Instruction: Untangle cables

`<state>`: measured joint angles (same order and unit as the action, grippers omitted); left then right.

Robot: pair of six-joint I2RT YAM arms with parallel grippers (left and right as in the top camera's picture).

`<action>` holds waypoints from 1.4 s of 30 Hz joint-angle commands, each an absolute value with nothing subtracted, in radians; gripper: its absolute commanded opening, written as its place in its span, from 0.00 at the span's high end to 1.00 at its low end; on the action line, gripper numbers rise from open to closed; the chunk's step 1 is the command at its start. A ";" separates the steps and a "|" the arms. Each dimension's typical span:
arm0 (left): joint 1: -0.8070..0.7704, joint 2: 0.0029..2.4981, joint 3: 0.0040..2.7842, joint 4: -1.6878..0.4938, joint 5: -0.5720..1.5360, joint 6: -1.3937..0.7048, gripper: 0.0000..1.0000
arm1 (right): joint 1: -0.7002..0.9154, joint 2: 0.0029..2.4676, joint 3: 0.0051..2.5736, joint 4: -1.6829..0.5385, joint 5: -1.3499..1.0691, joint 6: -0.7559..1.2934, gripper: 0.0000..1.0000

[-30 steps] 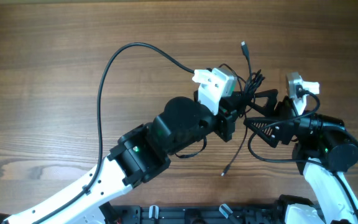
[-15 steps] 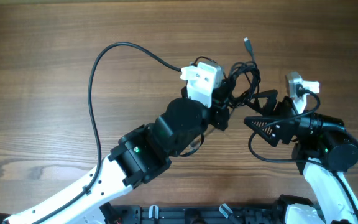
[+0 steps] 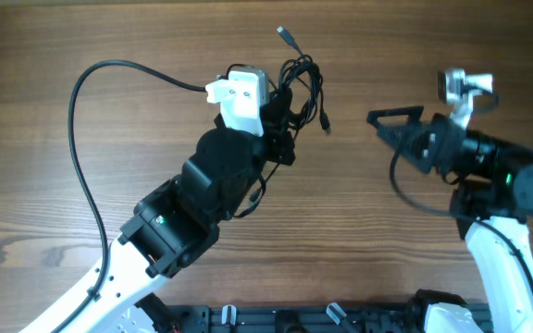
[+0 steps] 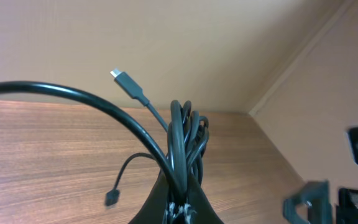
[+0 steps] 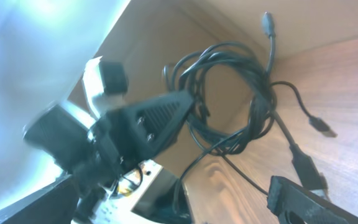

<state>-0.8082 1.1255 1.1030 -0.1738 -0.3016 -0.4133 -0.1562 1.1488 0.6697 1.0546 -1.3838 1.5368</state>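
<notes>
A tangled bundle of black cables (image 3: 302,81) hangs in my left gripper (image 3: 283,116), which is shut on it above the far middle of the table. In the left wrist view the bundle (image 4: 182,134) rises from the shut jaws (image 4: 182,208). One plug (image 3: 287,37) sticks up from the bundle and another (image 3: 326,123) dangles below it. A long cable (image 3: 74,120) loops out from my left gripper to the left. My right gripper (image 3: 387,125) is open and empty, well to the right of the bundle. The right wrist view shows the bundle (image 5: 229,99) close up.
The wooden table (image 3: 109,37) fills the overhead view. The long cable's loop runs down the left side beside the left arm (image 3: 169,231). A thin black lead (image 3: 415,194) hangs from the right arm. The robot base (image 3: 285,319) lies at the near edge.
My left gripper has carried the bundle up and to the left, and the long loop swung left with it. My right gripper has risen a little and moved toward the far side of the table.
</notes>
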 commanded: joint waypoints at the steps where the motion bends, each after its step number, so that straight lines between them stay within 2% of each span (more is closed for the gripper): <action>1: -0.802 1.111 1.110 -0.166 -0.296 -0.457 0.96 | -0.159 1.148 0.803 0.822 -1.301 1.343 0.01; 4: -0.802 1.111 1.110 -0.166 -0.297 -0.456 0.96 | -0.159 1.148 0.924 0.535 -1.225 1.133 0.01; 9: -0.797 1.112 1.110 -0.154 -0.296 -0.451 0.96 | -0.159 1.148 1.077 0.045 -1.027 0.648 0.00; 15: -0.793 1.112 1.110 -0.140 -0.296 -0.449 0.96 | -0.141 1.122 1.120 -0.167 -0.977 0.384 0.00; 20: -0.793 1.127 1.110 -0.107 -0.297 -0.449 0.96 | -0.009 1.039 1.189 -0.516 -0.569 0.188 0.00; 21: -0.793 1.135 1.110 -0.098 -0.296 -0.449 0.96 | 0.037 1.016 1.211 -0.588 -0.464 0.170 0.00; 24: -0.793 1.150 1.110 -0.094 -0.282 -0.449 0.96 | 0.112 0.970 1.216 -0.638 -0.433 0.138 0.00; 31: -0.794 1.156 1.110 -0.087 -0.144 -0.449 0.96 | 0.134 0.926 1.216 -0.618 -0.868 0.190 0.00; 36: -0.794 1.156 1.110 -0.071 -0.010 -0.449 0.96 | 0.134 0.949 1.216 -0.619 -0.885 0.290 0.00; 42: -0.794 1.156 1.110 -0.026 0.038 -0.449 0.96 | 0.134 0.992 1.216 -0.667 -0.885 0.262 0.00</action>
